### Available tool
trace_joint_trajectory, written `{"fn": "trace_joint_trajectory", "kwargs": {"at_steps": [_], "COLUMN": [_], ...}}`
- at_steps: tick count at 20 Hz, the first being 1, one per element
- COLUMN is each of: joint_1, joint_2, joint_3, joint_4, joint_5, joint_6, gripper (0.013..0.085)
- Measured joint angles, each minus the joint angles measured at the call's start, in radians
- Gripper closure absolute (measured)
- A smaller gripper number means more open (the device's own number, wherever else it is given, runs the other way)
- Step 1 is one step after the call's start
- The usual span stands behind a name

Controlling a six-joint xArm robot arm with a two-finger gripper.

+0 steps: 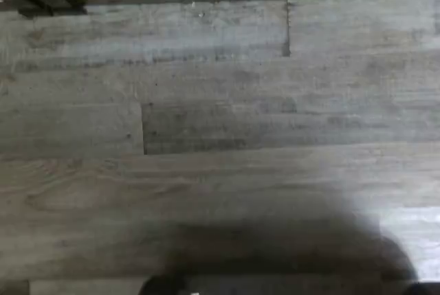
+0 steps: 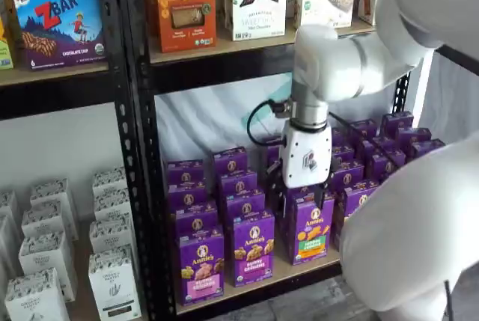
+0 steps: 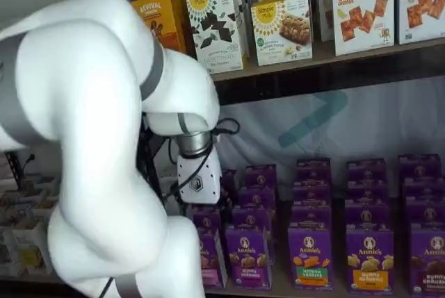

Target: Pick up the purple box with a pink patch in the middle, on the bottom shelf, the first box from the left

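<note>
Nearest the cameras is the white arm (image 2: 419,239), filling much of both shelf views. Its pincer (image 2: 301,188) hangs in front of the rack, white body upright and black fingers pointing down against the purple boxes. The fingers are too dark and crowded to read a gap by eye, but the pincer stands released, jaws wide, with nothing in them.

Below and to the left of the pincer, the purple box (image 2: 200,266) with the pink band stands upright at the front of the bottom shelf (image 2: 299,271), first in its row beside the black upright. Behind it more purple boxes stand in rows.

In the wrist view, grey floor planks (image 1: 220,144) fill the picture, with the shelf edge beyond.
</note>
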Motion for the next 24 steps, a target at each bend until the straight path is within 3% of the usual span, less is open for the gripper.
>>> {"fn": "trace_joint_trajectory", "kwargs": {"at_steps": [4, 7, 13, 19, 24], "joint_1": [0.017, 0.027, 0.048, 0.074, 0.099], "joint_2": [0.148, 0.249, 0.44, 0.588, 0.686], "joint_3": [-0.019, -0.049, -0.111, -0.184, -0.247], "joint_4": [0.016, 0.03, 0.0, -0.06, -0.055], "joint_5": [-0.143, -0.202, -0.327, -0.417, -0.479], "joint_6": [-0.002, -0.007, 0.031, 0.106, 0.124], "gripper": [0.013, 0.013, 0.013, 0.013, 0.013]}}
